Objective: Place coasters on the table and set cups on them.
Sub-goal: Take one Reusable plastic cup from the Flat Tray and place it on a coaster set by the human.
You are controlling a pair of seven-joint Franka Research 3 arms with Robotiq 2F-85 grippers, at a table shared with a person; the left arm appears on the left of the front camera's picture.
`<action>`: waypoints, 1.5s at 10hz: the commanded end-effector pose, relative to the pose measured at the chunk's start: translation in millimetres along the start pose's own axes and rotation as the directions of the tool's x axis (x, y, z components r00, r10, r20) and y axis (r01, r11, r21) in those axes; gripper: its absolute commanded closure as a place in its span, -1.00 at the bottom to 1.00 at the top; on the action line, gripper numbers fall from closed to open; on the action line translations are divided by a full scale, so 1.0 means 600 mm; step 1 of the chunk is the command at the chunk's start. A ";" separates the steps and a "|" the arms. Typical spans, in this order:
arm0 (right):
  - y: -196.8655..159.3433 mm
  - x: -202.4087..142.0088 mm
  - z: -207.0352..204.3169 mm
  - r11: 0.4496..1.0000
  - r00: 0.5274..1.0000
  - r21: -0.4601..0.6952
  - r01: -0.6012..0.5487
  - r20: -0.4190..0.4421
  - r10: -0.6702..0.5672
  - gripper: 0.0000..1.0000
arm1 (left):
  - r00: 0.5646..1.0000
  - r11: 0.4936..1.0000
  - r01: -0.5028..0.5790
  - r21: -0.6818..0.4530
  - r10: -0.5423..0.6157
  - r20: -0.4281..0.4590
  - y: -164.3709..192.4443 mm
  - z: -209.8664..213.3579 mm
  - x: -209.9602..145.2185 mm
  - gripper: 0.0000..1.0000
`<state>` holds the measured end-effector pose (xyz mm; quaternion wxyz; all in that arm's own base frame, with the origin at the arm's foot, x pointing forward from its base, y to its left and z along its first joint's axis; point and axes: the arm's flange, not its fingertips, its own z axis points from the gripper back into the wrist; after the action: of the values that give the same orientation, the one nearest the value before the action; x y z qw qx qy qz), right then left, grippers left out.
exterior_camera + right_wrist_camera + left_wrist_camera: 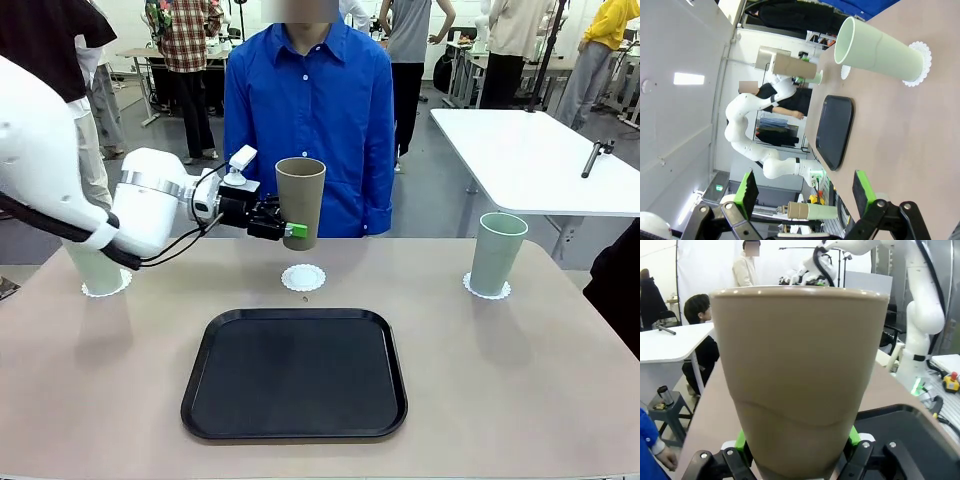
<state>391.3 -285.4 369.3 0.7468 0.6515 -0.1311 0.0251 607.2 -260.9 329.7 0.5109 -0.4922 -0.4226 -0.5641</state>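
At the left of the front view a mint cup (98, 268) already sits on its coaster. My left gripper (290, 230) pinches the tan cup (300, 200) upright above the bare middle coaster (303, 277); next I lower it squarely. At right, another mint cup (496, 253) stands done; my right gripper (805, 192) is spread, empty.

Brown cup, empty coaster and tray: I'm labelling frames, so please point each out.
brown cup (301, 195), front view, middle of its side wall.
empty coaster (303, 277), front view, its centre.
tray (294, 372), front view, bare floor.
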 end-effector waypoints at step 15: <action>0.002 -0.001 -0.001 1.000 1.000 0.003 0.004 -0.004 -0.004 -1.00 | 0.997 0.997 0.062 -0.055 -0.059 0.052 0.038 0.022 -0.061 -0.64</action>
<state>391.3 -285.4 369.2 0.7467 0.6516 -0.1310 0.0252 636.8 -249.1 290.7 0.4786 -0.5063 -0.4248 -0.5781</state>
